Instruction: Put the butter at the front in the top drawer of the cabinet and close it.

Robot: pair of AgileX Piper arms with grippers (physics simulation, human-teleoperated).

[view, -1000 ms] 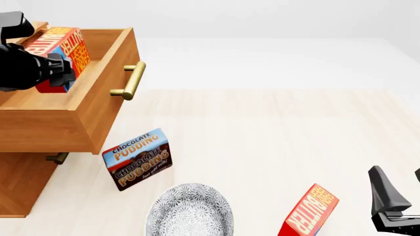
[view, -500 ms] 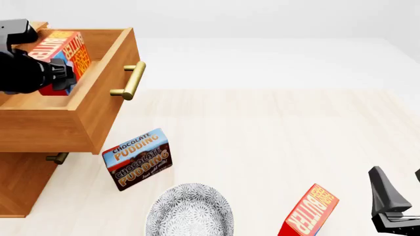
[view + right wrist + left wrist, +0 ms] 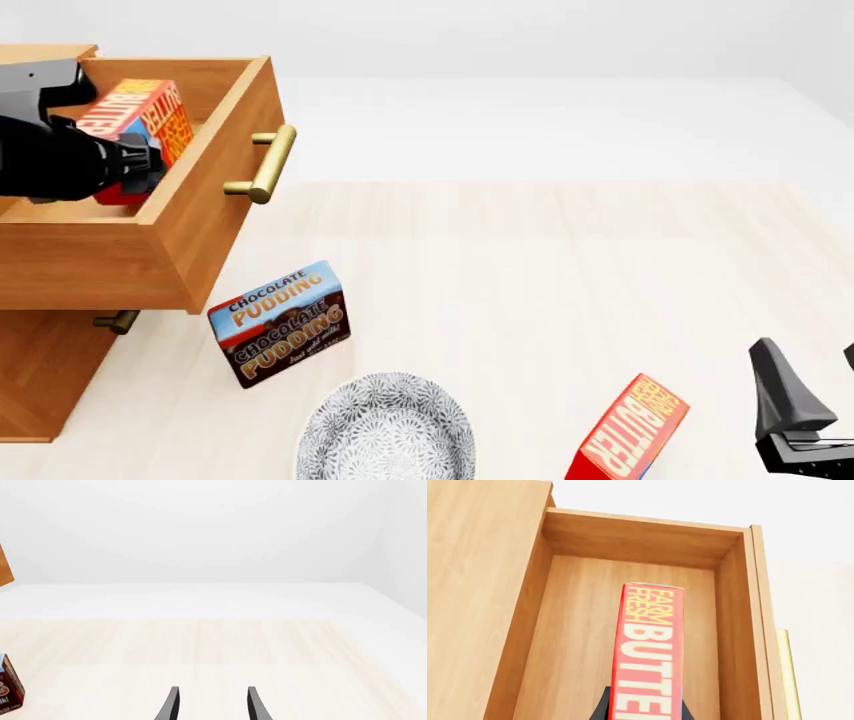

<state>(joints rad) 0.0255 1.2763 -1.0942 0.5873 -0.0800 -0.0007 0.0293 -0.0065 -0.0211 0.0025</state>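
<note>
Now: two butter boxes, one pudding box, one bowl, one cabinet [image 3: 40, 370] with two drawers.
Left gripper [image 3: 134, 165] clamped on butter [image 3: 140, 125], tilted inside the pulled-out top drawer [image 3: 200, 200]; second butter [image 3: 627, 430] on desk [image 3: 561, 280] near right gripper [image 3: 212, 705], fingers apart, holding nothing; pudding [image 3: 278, 322] beside bowl [image 3: 384, 428].

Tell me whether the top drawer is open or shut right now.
Open. The top drawer juts well out of the cabinet, and the left tool holds the butter inside it.
</note>
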